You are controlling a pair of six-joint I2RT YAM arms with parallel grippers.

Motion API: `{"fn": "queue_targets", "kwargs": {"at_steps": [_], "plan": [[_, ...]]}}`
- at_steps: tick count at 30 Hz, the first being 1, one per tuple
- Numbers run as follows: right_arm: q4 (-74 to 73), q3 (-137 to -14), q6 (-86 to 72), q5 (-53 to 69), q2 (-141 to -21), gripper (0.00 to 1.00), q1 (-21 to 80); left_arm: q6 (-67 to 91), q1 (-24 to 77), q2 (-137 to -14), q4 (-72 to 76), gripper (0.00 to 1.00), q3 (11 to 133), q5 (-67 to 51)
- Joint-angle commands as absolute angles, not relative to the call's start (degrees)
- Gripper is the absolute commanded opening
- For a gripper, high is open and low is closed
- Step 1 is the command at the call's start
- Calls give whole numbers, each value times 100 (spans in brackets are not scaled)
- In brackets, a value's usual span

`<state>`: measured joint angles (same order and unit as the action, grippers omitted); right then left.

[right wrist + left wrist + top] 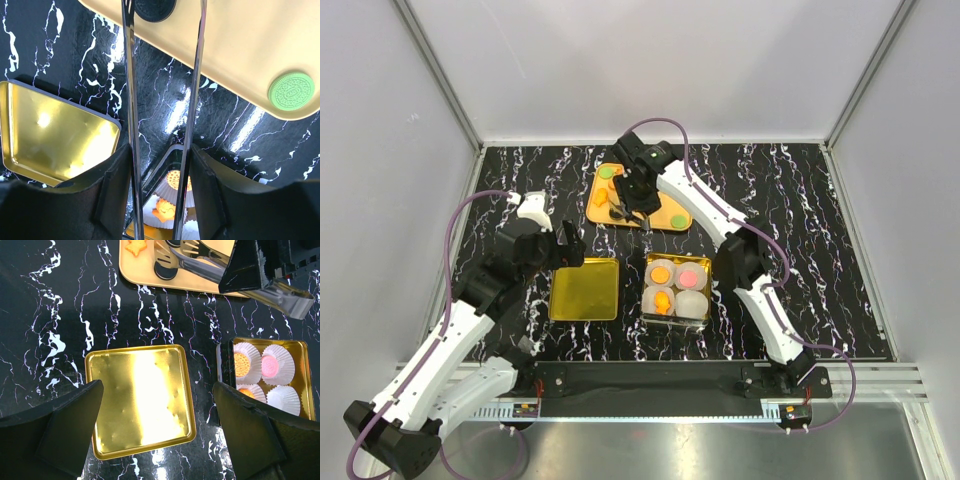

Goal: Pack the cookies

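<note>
The left tool (567, 247) hangs spread wide, while the right tool (160, 167), reached far forward, pinches tongs (200, 268).

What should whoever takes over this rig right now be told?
Left gripper: open, empty, above the gold lid.
Right gripper: half open on tongs, tips at a black cookie on the orange tray.
Done: in the tin, three of four paper cups hold cookies.
Left: fill the empty cup; more cookies, including a green cookie, wait on the tray; lid is off.
</note>
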<state>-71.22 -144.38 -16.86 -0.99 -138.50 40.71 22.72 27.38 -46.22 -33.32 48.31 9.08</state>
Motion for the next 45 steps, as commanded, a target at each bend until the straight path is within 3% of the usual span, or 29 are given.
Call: {"fn": "queue_targets", "kwargs": {"at_steps": [1, 45], "plan": [[-7014, -14704, -1731, -193, -13869, 54, 4149, 2294, 2707, -4597, -3120, 99, 4843, 949], [-7207, -14713, -1714, -343, -13957, 52, 4298, 2303, 2707, -4553, -3111, 99, 4860, 914]]}}
